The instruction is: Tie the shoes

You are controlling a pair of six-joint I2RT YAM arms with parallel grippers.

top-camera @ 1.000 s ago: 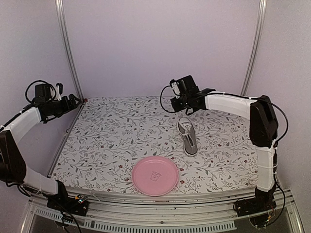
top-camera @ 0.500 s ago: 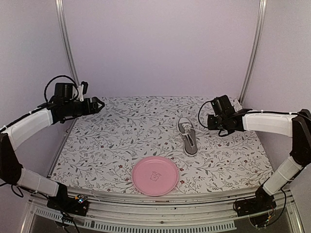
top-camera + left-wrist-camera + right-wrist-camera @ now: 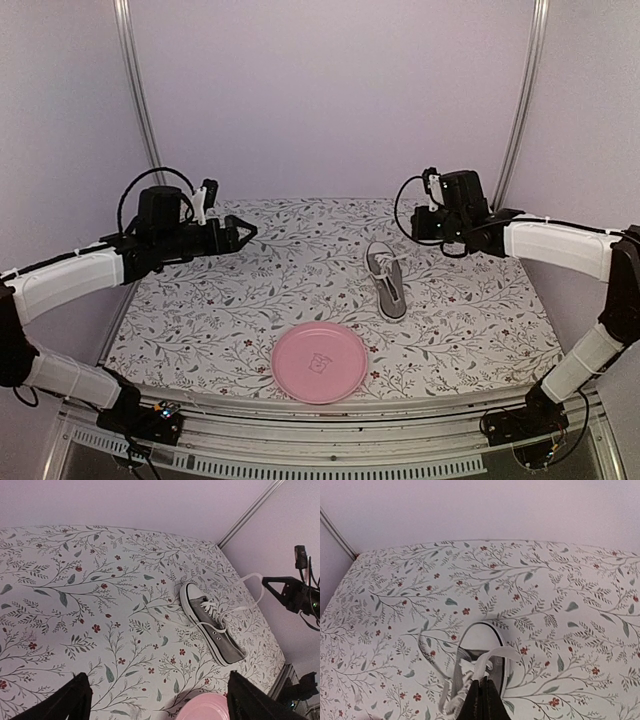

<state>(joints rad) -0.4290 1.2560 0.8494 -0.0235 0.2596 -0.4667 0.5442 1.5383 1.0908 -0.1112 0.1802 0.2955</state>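
Note:
The grey sneaker [image 3: 387, 283] with white toe cap lies on the floral cloth right of centre, toe toward the back. It also shows in the left wrist view [image 3: 212, 622] and the right wrist view [image 3: 477, 660]. My right gripper [image 3: 418, 232] hovers just right of and above the toe, shut on a white lace [image 3: 506, 652] that rises from the shoe in a loop; this lace [image 3: 252, 577] also shows in the left wrist view. The other lace [image 3: 422, 647] lies slack on the cloth. My left gripper [image 3: 245, 232] is open and empty, in the air well left of the shoe.
A pink plate [image 3: 320, 362] sits near the front edge, in front of the shoe, and shows at the bottom of the left wrist view [image 3: 200, 711]. Metal frame posts [image 3: 140, 100] stand at both back corners, with walls close on all sides.
My left arm swung in from the far left toward the middle. My right gripper moved from over the shoe out to the right and up, with the lace drawn up.

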